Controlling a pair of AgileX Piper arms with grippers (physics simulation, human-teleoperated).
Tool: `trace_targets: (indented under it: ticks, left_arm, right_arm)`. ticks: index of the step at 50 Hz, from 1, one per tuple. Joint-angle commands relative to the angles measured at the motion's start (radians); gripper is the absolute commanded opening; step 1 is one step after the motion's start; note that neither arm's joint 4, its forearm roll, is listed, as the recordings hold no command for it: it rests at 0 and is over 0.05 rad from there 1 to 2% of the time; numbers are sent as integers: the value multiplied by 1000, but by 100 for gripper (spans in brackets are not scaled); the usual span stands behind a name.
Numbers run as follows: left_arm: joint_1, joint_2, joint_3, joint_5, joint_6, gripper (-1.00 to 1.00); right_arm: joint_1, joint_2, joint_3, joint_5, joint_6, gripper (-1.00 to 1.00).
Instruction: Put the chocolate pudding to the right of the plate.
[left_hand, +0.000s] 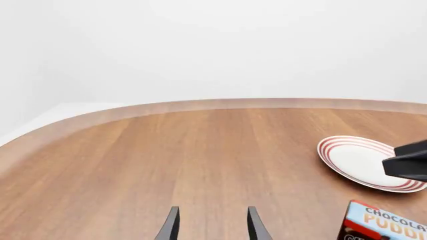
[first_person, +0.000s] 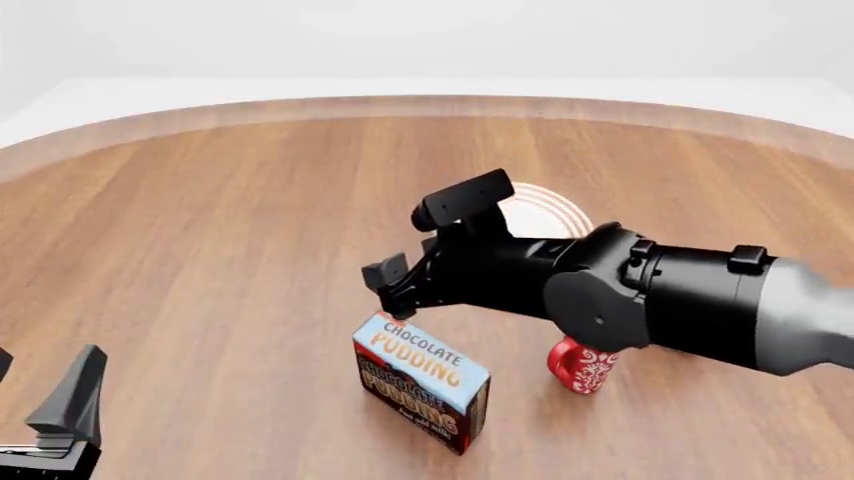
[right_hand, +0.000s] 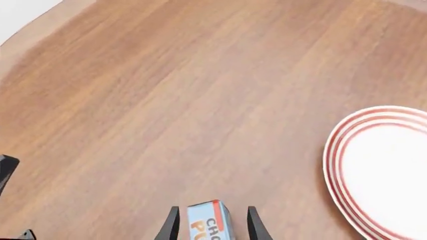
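Near the front of the round wooden table (first_person: 200, 230), the small rectangular chocolate pudding carton (first_person: 420, 382) with its light blue printed top, dark brown front and red edges is seen standing on the wood, its long axis running slantwise from far-left to near-right. Just above it the right gripper (first_person: 390, 283) is held with fingers spread, and in the right wrist view the carton's end (right_hand: 209, 221) is framed between the two fingertips, not yet clamped. Beyond, the round white plate with red rings (right_hand: 387, 170) lies partly hidden by the right arm; a red patterned mug (first_person: 582, 366) stands just right of the carton. The left gripper (left_hand: 212, 226), parted and empty, is judged well apart and the farther of the two
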Motion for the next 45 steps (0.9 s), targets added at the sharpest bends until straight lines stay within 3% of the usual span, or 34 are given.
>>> trace_targets:
  ticks: [1,45]
  left_arm:
    - [0,0,0,0,0,100]
    - [0,0,0,0,0,100]
  right_arm:
    - [4,20,19,-21,11,100]
    - [21,113,32,-48,25,100]
